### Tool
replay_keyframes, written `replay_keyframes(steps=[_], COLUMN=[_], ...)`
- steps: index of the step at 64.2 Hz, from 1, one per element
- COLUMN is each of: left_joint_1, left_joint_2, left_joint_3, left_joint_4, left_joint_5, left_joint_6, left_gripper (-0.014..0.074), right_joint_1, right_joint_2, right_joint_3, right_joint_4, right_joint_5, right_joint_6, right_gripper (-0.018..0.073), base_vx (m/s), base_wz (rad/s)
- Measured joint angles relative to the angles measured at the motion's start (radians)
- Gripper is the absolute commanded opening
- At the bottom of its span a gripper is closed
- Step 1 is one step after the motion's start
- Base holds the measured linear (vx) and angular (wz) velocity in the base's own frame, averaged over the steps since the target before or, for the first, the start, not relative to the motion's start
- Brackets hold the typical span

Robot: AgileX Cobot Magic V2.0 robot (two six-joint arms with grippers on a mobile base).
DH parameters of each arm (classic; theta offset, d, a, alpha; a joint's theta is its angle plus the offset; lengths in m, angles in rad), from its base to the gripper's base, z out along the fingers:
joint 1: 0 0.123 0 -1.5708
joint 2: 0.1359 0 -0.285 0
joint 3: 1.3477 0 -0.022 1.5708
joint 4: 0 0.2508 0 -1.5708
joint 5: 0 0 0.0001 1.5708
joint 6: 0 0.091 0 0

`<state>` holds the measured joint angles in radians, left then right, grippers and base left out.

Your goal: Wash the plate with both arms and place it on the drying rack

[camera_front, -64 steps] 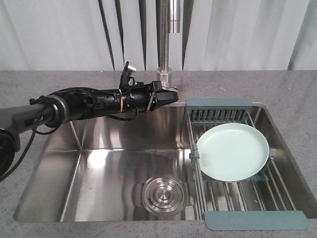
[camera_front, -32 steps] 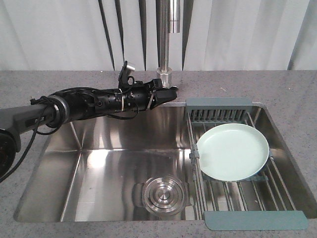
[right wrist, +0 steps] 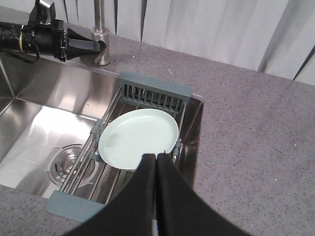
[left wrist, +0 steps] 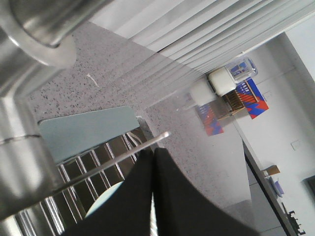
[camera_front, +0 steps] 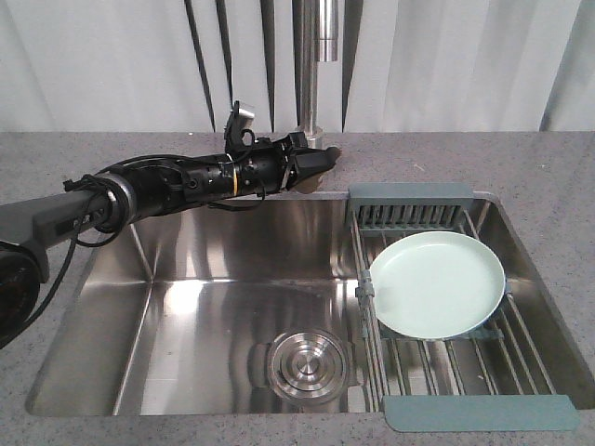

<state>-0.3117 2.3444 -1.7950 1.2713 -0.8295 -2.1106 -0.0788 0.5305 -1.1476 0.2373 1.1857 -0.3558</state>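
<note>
The pale mint-green plate (camera_front: 437,283) (right wrist: 138,137) lies tilted on the steel rods of the drying rack (camera_front: 409,192) (right wrist: 155,91), across the right side of the sink. My left gripper (camera_front: 327,158) (left wrist: 153,150) (right wrist: 101,45) is shut on nothing. It hovers at the faucet's base, well left of and behind the plate. In the left wrist view only a sliver of the plate (left wrist: 106,201) shows beside the fingers, with the rack's end bar (left wrist: 83,132) above it. My right gripper (right wrist: 155,156) is shut and empty, held high, off to the near right of the plate. It is out of the front view.
The chrome faucet (camera_front: 311,74) (right wrist: 101,29) rises from the counter behind the sink, right next to the left gripper. A round steel drain (camera_front: 305,364) (right wrist: 66,160) sits in the sink floor (camera_front: 204,316). Grey speckled counter (camera_front: 539,167) surrounds the sink.
The left arm has lifted and moved back, from over the sink's rear wall up to the faucet's base. The plate has stayed in place on the rack.
</note>
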Motion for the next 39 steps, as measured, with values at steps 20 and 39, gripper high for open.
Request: replay_keyframes(steps=[20, 39], left_joint_1=[-0.002, -0.002], left_joint_2=[0.000, 0.001], left_joint_3=[0.000, 0.000], left_joint_4=[-0.021, -0.083], left_joint_5=[0.007, -0.043], left_joint_6=[0.000, 0.000], left_gripper=[-0.0006, -0.0006], right_joint_1=[0.000, 0.000], right_joint_2=[0.000, 0.000], right_joint_3=[0.000, 0.000], right_joint_4=[0.000, 0.000], right_joint_5=[0.000, -0.003], right_joint_6=[0.000, 0.000], right_gripper=[-0.0006, -0.0006], base_vx=[0.00, 0.00], base_wz=[0.00, 0.00])
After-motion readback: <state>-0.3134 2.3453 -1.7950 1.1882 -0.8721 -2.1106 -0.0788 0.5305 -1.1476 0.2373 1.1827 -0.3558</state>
